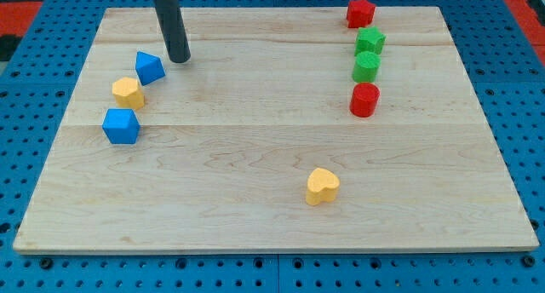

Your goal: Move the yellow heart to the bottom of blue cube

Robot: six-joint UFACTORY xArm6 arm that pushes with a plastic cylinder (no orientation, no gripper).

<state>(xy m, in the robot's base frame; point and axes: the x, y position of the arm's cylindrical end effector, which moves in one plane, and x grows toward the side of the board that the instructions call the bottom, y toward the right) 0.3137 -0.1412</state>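
Resting on the pale wooden board [255, 140] at its far left, my tip [179, 60] is the lower end of a straight dark rod that comes down from the view's top. It has nothing to clench or release, and it holds nothing; it touches no block. Just to its left and a little nearer sits a small blue block with a pointed, wedge-like top [150, 67], close beside the tip but apart from it.

Nearer than that, a yellow block of roughly hexagonal shape [129, 92] stands just beside the blue wedge-like one. Nearer again, and slightly left, is the blue cube [121, 126], just next to the yellow hexagonal block.

The yellow heart [323, 186] lies well apart from all of these, in the near part of the board and right of its middle, far from my tip and far from the blue cube.

Along the far right runs a line of four blocks: a red star-shaped block [360, 13] farthest, then a green star-like block [370, 42], a green cylinder [366, 67], and a red cylinder [364, 99] nearest.

A blue pegboard with rows of holes [34, 89] surrounds the board.
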